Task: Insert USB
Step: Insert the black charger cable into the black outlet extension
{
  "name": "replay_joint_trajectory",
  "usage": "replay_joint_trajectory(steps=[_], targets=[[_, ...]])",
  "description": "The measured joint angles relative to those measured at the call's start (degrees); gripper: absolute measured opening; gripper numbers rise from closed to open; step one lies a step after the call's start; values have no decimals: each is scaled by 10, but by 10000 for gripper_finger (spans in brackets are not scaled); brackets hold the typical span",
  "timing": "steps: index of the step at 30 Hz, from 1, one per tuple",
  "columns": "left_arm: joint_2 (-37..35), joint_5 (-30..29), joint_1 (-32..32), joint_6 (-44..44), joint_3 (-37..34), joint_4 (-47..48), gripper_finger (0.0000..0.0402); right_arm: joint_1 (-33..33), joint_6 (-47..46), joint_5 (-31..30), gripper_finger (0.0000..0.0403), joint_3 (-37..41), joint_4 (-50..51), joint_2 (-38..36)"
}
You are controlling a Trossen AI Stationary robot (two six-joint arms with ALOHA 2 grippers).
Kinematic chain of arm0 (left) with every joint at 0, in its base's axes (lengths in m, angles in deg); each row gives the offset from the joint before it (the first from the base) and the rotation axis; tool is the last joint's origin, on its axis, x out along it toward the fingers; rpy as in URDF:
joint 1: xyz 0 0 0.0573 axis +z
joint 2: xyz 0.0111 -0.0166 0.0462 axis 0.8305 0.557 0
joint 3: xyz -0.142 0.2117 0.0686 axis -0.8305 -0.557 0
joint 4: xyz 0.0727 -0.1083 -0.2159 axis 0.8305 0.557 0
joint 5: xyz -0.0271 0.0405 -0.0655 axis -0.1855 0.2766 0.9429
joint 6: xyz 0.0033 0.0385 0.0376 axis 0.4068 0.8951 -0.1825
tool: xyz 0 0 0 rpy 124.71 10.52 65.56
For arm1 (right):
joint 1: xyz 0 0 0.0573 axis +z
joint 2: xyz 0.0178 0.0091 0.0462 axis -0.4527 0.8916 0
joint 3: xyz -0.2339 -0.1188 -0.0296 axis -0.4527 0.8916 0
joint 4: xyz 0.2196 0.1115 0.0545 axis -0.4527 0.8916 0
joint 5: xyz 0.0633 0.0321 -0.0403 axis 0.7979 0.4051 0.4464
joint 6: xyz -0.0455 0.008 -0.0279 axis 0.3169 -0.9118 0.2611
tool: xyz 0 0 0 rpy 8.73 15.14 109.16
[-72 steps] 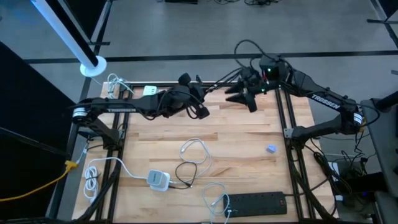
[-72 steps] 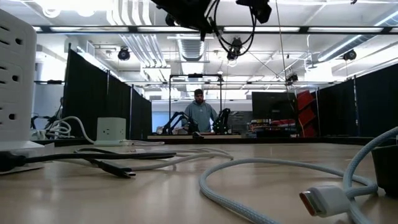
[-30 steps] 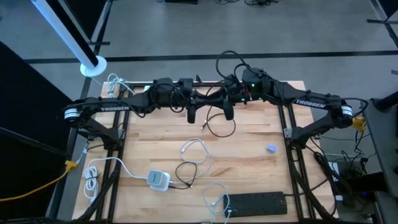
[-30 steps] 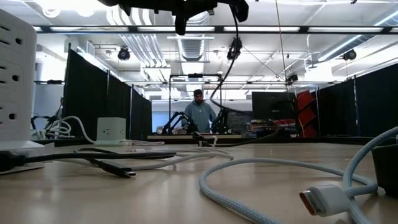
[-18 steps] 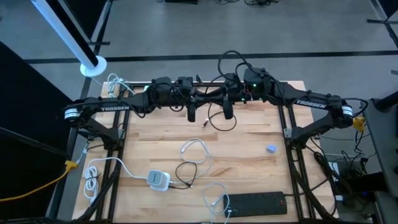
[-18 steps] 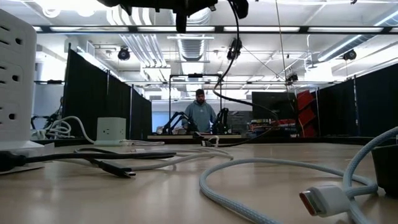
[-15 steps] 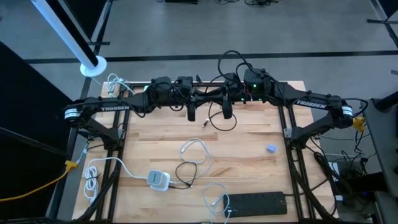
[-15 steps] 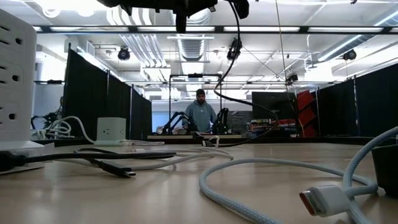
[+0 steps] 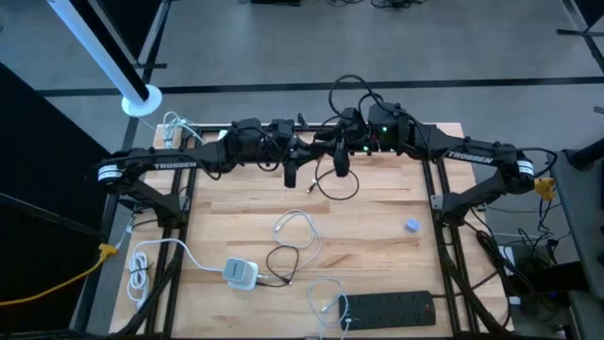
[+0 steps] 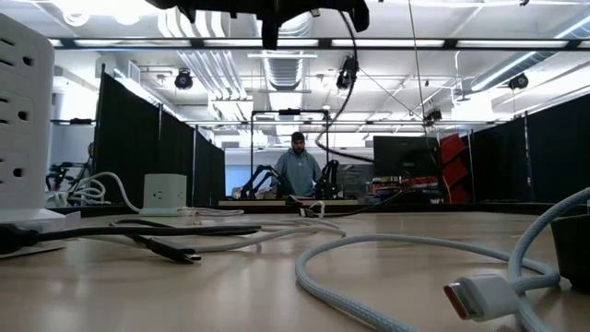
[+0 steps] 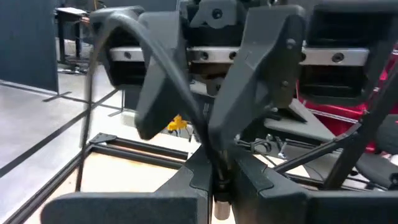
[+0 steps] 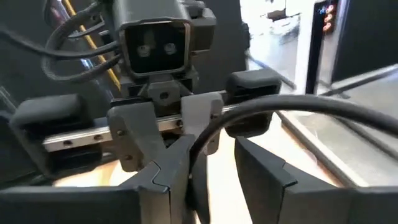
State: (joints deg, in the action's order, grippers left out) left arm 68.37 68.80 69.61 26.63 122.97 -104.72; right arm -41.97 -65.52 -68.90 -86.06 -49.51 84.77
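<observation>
Thin black USB cable hung between both pincers above counter's far edge — left pincer pinching its plug end, right pincer open around cord. Insertion not yet done; black power strip lay well apart.

Beyond the wooden bench lies a grey floor crossed by dark lines. The low view looks into a large hall: black curtain partitions on the left and the right, silver ceiling ducts, long strip lights, a red cabinet beside a dark monitor, and a person standing at a far bench.
</observation>
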Motion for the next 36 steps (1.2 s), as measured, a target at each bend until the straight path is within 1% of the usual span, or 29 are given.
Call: replay_joint_trajectory(steps=[4, 7, 12, 16, 18, 21, 22, 28, 30, 32, 36], targets=[[0, -2, 0, 1, 0, 2, 17, 0, -8, 3, 127, 0, 0, 0], [0, -1, 0, 11, 0, -1, 17, 1, -17, 21, 132, 0, -1, 0], [0, 0, 0, 14, 0, 3, 17, 12, -27, 31, 126, 0, 0, 13], [0, -3, 1, 16, 0, 6, 17, 14, -32, 33, 101, 0, -2, 17], [0, -6, 1, 15, 0, 8, 17, 14, -33, 34, 74, 0, 0, 17], [-1, -6, 4, 15, 0, 12, 17, 15, -26, 34, 20, 0, 1, 12], [-2, -8, 6, 15, 0, 12, 17, 15, -21, 35, 11, 0, 1, 9], [-14, -7, 14, 8, 1, 19, 17, 15, -24, 32, 6, 0, 2, -6], [-14, -7, 15, -7, 1, 22, 18, 15, -26, 32, 6, 0, 5, -7], [-14, -17, 15, -24, 1, 26, 36, 15, -32, 31, 6, 0, 7, -8], [-22, -21, 16, -21, 1, 36, 99, 15, -37, 30, 6, 0, 9, -13]])
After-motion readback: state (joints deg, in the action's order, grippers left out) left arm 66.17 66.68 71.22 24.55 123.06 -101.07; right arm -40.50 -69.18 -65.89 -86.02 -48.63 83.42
